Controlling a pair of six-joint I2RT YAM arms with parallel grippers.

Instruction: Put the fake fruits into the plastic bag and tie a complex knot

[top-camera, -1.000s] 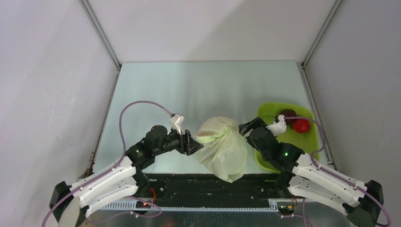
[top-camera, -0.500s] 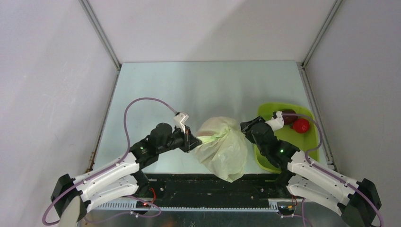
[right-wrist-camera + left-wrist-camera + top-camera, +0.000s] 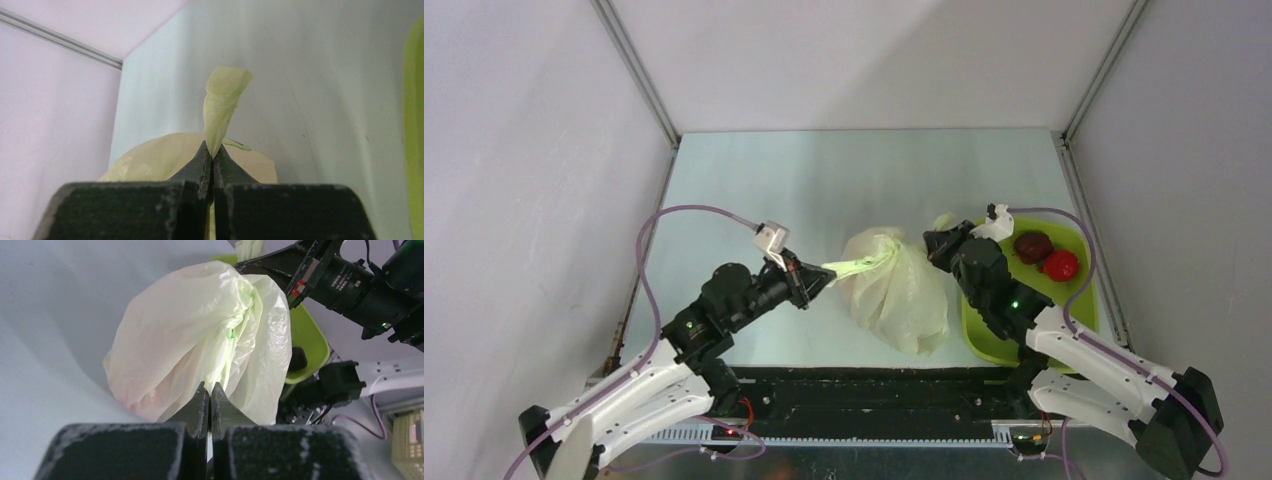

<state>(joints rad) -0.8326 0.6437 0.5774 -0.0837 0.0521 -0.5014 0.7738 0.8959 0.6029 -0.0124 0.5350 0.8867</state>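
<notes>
The pale plastic bag bulges on the table between the two arms, also filling the left wrist view as the plastic bag. My left gripper is shut on a stretched strip of the bag's film at its left side. My right gripper is shut on a twisted tail of the bag at its upper right. Two fake fruits, a dark maroon one and a red one, lie in the lime-green tray. No knot shows.
The green tray sits right of the bag, partly under my right arm. Grey walls close the table's left, back and right. A black rail runs along the near edge between the arm bases.
Both grippers closed on the bag's film. The left one pulled its strip out to the left; the right one lifted a tail up and away at the bag's right.
</notes>
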